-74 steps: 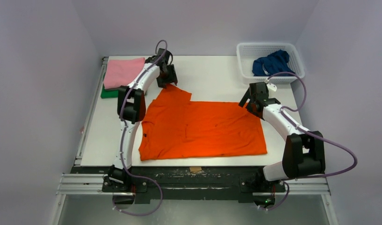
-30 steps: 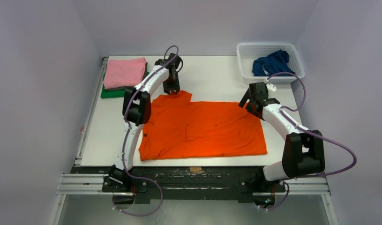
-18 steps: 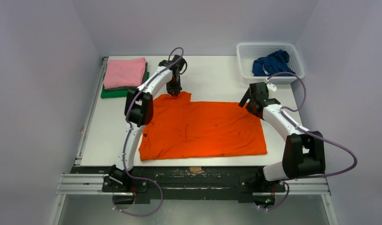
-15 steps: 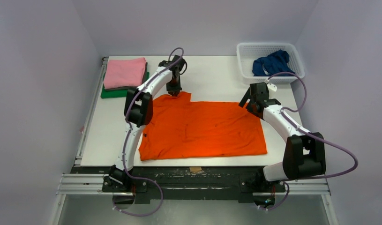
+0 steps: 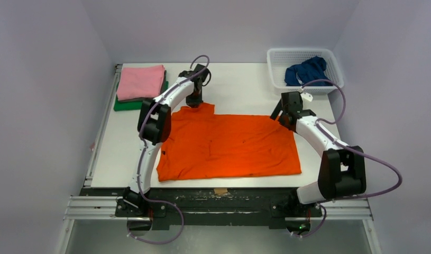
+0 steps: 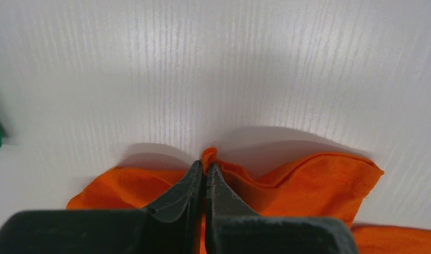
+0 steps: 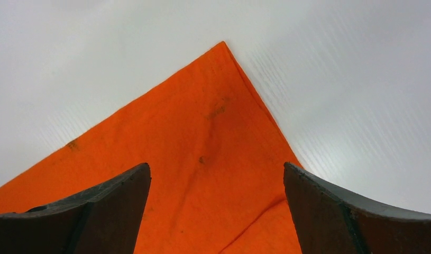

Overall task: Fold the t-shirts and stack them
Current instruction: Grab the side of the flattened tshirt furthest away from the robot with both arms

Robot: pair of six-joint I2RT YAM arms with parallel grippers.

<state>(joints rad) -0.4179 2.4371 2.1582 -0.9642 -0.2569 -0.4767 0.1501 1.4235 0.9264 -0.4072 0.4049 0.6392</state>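
Item, 10 o'clock on the counter (image 5: 239, 84): a folded stack, pink t-shirt (image 5: 140, 80) on top and green t-shirt (image 5: 123, 105) showing beneath. We count these as done.

Item, 11 o'clock: the left arm (image 5: 165, 98), reaching to the far sleeve (image 5: 200, 110) of the orange t-shirt (image 5: 229, 145). The left jaws are together, clamped on a small pinch of the sleeve's far edge. In the wrist view a nub of orange cloth is squeezed at their tips and the sleeve puckers to either side.

Item, centre toward 6 o'clock: the orange t-shirt itself, spread flat, hem at 3 o'clock.

Item, 3 o'clock: the right arm (image 5: 313, 132). The right jaws stand wide apart and hold nothing, with the shirt's far hem corner (image 7: 223, 106) lying between them. They hang clear above the cloth.

Item, 2 o'clock: the white mesh basket (image 5: 274, 69), with the dark blue t-shirt (image 5: 306, 70) crumpled inside.

Step in hand, as we judge it: the first fold of the orange shirt, gripped on the left and not yet on the right. The next move calls for the right jaws to close on the corner. Both arms would then lift level and carry the far edge toward 6 o'clock.
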